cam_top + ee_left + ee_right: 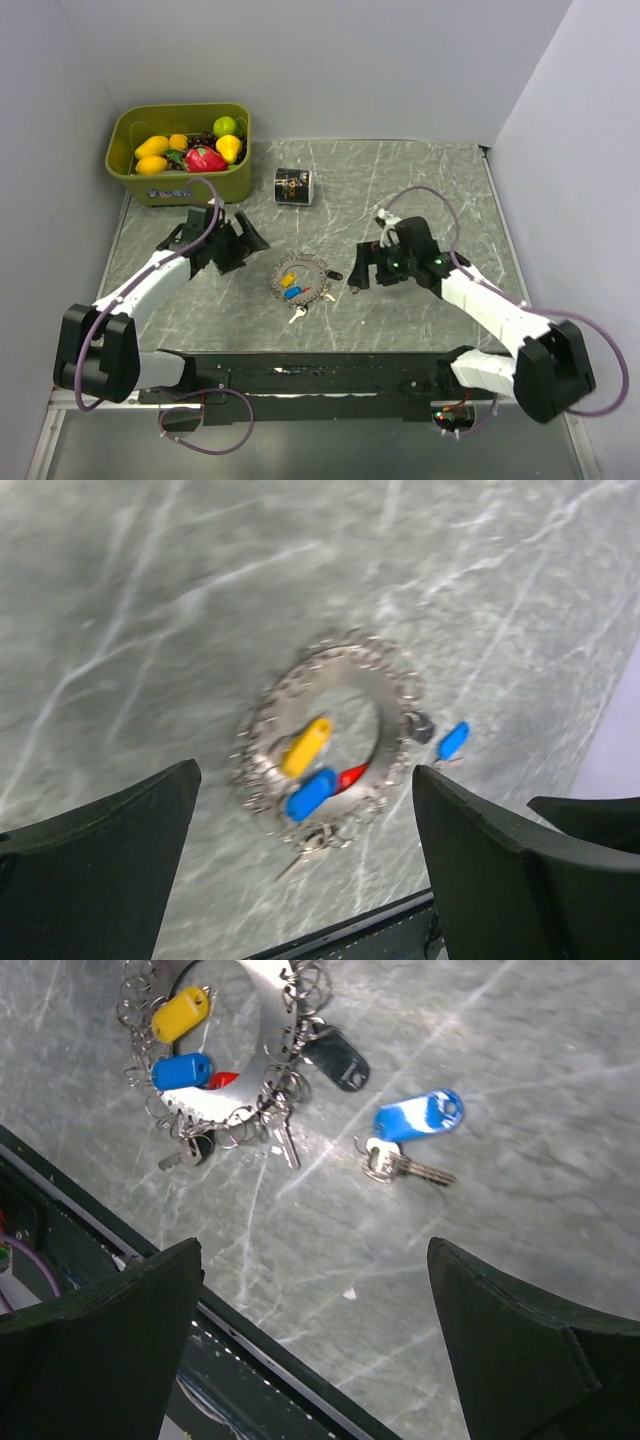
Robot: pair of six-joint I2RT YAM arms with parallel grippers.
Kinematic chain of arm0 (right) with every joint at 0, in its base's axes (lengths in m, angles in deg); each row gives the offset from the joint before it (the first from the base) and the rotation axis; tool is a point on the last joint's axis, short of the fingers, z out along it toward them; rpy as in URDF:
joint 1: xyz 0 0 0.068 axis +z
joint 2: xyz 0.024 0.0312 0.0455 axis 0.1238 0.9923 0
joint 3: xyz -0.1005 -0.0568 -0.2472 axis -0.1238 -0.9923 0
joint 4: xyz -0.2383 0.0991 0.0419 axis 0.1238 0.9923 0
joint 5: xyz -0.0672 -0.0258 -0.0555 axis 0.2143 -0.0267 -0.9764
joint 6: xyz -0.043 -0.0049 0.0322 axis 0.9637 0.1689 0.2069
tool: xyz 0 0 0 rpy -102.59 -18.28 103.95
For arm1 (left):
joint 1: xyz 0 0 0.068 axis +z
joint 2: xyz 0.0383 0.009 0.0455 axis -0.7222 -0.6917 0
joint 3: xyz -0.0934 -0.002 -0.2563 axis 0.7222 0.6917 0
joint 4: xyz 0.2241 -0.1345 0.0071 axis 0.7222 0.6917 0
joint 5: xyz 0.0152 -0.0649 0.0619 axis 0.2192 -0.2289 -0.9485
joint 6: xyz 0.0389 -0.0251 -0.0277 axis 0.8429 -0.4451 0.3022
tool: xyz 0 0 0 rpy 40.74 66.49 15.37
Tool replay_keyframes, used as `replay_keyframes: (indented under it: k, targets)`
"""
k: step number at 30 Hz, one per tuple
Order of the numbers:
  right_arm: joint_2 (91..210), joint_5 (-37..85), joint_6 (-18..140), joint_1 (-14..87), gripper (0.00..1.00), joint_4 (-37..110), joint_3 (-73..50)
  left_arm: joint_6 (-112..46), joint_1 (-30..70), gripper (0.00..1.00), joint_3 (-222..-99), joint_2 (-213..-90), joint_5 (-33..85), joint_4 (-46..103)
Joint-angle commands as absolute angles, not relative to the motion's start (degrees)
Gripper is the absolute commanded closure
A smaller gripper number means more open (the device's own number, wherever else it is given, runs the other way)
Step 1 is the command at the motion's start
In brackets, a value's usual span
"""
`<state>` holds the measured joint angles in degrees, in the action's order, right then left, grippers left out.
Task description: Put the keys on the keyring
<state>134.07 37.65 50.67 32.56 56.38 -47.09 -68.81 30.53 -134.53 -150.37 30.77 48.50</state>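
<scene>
One loose key [398,1164] near the keyring [266,1056] (blurred from left wrist)

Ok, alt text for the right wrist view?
A loose key with a blue tag lies on the marble table, apart from the keyring at upper left. The open right end effector frames the bottom corners.
</scene>
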Motion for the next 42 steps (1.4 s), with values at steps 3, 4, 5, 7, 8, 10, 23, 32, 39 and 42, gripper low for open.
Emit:
replay_keyframes:
  k: [3,4,5,7,8,10,23,32,39,42]
  targets:
    - [143.4,36.5,50.3,37.0,0.00,52.3,-39.1,-68.7,33.5,0.06,-128.7,-148.1,35.4,49.4]
    - [144.7,36.4,50.3,37.3,0.00,52.4,-38.3,-68.9,33.5,0.07,-128.3,-148.2,35.7,48.9]
    - [146.9,36.5,50.2,37.8,0.00,52.3,-37.6,-68.8,33.6,0.07,-127.7,-148.5,36.1,48.3]
    - [149.0,36.9,50.4,38.5,0.00,52.3,-35.8,-68.8,33.5,0.09,-127.0,-149.9,37.3,46.0]
    - [150.6,36.8,50.3,38.5,0.00,52.3,-35.4,-68.8,33.5,0.10,-126.7,-150.7,37.5,45.4]
    - [151.7,36.5,50.0,38.7,0.00,52.4,-34.4,-68.7,33.5,0.12,-127.0,-153.6,37.8,44.5]
    - [155.0,38.7,49.4,39.3,0.11,50.2,-33.4,-69.2,28.4,0.20,-130.4,-161.0,35.6,42.8]
    - [160.8,39.5,49.9,40.1,0.22,50.9,-29.8,-68.9,23.8,0.24,-133.8,-164.7,28.1,48.0]
    - [165.4,40.1,49.5,41.4,0.29,50.7,-28.5,-68.4,20.3,0.27,-135.9,-166.3,21.9,51.2]
    - [166.9,40.1,49.1,42.4,0.31,50.3,-28.5,-68.3,18.7,0.30,-137.1,-167.3,19.6,52.5]
